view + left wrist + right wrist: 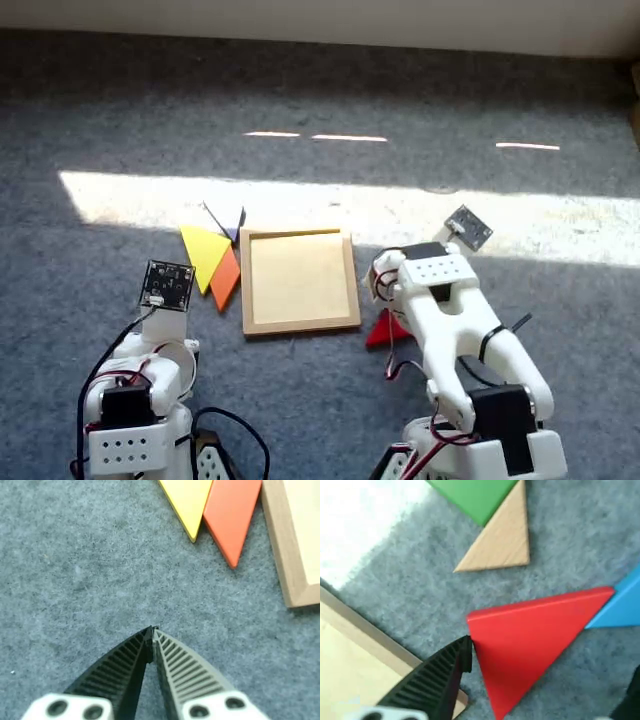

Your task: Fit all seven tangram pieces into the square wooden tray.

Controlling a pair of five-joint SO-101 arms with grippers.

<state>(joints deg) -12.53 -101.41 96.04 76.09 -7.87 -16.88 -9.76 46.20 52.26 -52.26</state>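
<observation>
Closest to my lens, the left pincer [152, 630] is closed on nothing, tips together above the grey worktop [75, 570]. The right pincer [547, 667] looks open, one finger against the red triangle [530, 630]. In the high view the wooden tray [300, 326] sits mid-worktop with no piece in it. The yellow triangle [203, 252] and orange piece [227, 277] lie side by side at its 9 o'clock, the red one at its 4 o'clock. My worry is that the flat triangle may slide or jam against the rim if the finger shoves rather than lifts. I can read no writing.
</observation>
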